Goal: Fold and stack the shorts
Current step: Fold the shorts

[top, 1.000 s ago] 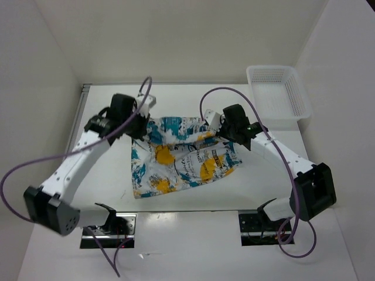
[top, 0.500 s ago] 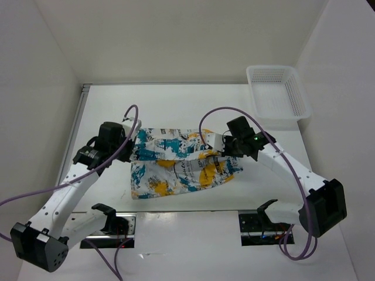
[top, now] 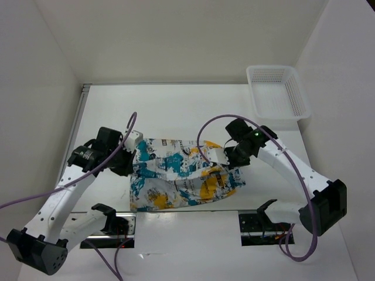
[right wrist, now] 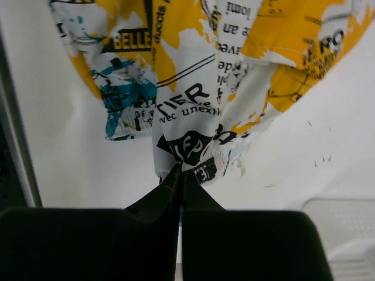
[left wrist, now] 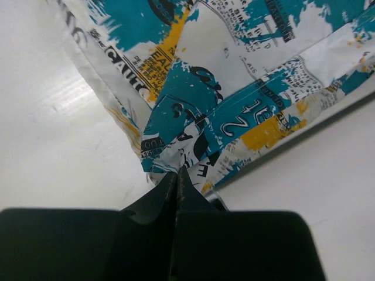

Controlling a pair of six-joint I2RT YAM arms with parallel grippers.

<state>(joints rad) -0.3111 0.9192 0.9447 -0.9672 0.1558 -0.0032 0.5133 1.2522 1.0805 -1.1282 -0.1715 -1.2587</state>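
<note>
Shorts (top: 181, 175) crumpled at near edge of worktop (top: 176, 111) | left gripper (left wrist: 177, 171) pinching fabric | right gripper (right wrist: 180, 170) pinching fabric (both clamped tight)

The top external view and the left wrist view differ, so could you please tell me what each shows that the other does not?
Only the top external view shows the whole shorts spread on the table, the right end effector shut on their right side, and the white mesh basket at the far right corner. Only the left wrist view shows close up how the left end effector, shut, pinches a bunched fold at the fabric's edge, and the print's lettering. Both show the shorts, the table and the left end effector gripping the fabric.
</note>
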